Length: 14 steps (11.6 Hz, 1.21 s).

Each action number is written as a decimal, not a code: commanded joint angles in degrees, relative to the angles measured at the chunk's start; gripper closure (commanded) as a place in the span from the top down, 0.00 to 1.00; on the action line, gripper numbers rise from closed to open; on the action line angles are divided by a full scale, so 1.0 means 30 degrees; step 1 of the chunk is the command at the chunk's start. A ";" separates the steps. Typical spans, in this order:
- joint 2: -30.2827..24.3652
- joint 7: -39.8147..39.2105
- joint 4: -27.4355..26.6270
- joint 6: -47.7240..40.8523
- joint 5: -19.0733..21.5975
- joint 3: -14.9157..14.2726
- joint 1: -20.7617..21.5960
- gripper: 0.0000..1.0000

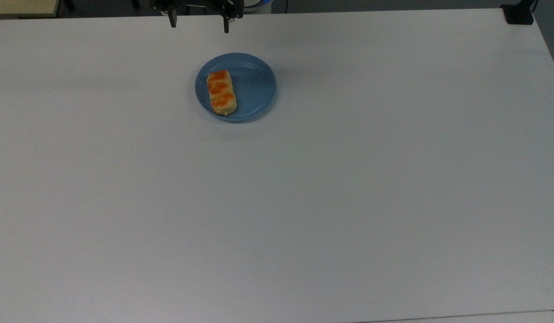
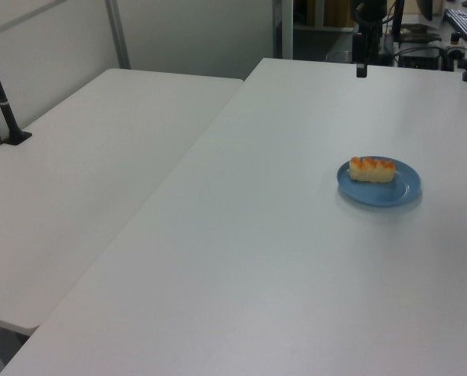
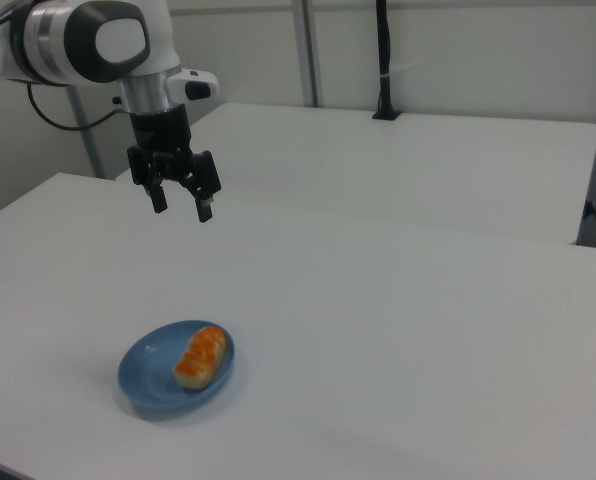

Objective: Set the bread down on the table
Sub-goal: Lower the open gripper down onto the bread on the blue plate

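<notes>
One loaf to move, nothing grasped yet. The bread (image 1: pixel 221 92) lay on the blue plate (image 1: pixel 254 85), on the plate's half toward the top view's left, long axis running roughly from the table's far edge toward its near edge in the top view. The plate sat on the table (image 1: pixel 304 202) nearer the far edge than the near one, a bit toward the top view's left of the middle.

The gripper (image 3: pixel 182 204) hung in the air with its fingers spread wide and nothing between them, well above the table and well apart from the plate; in the top view it was up at the far edge (image 1: pixel 199 23).

My read of the step: approach and pick. To do it well:
- Come down from straight above the loaf's middle bump, not from the side; the plate rim would foul a low approach.
- Turn the wrist so the fingers close across the short width. The opening looked wide enough for that, probably not for the length.
- Stop the descent short of the plate; fingertips landing on the raised rim could tip or slide it.
- Squeeze lightly; the loaf looked soft and the glazed top could be slick.
- Lift clear of the rim before moving sideways.

Bare tabletop surrounded the plate on every side, so the drop spot was an easy choice; I'd have kept it well away from the edges.
</notes>
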 commanded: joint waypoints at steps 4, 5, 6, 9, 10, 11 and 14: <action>0.0300 0.0083 -0.0010 0.0601 0.0393 0.0249 0.0068 1.00; 0.0330 0.0083 -0.0010 0.0630 0.0422 0.0249 0.0068 1.00; 0.0330 0.0083 -0.0039 0.0630 0.0393 0.0249 0.0068 1.00; 0.0301 -0.1024 -0.0418 0.0630 0.0393 0.0249 0.0098 1.00; 0.0301 -0.1146 -0.0565 0.0630 0.0393 0.0249 0.0098 1.00; 0.0330 -0.1176 -0.1205 0.1065 0.0334 0.0249 0.0098 1.00; 0.0388 -0.1206 -0.4220 0.4492 -0.0365 0.0220 0.0098 1.00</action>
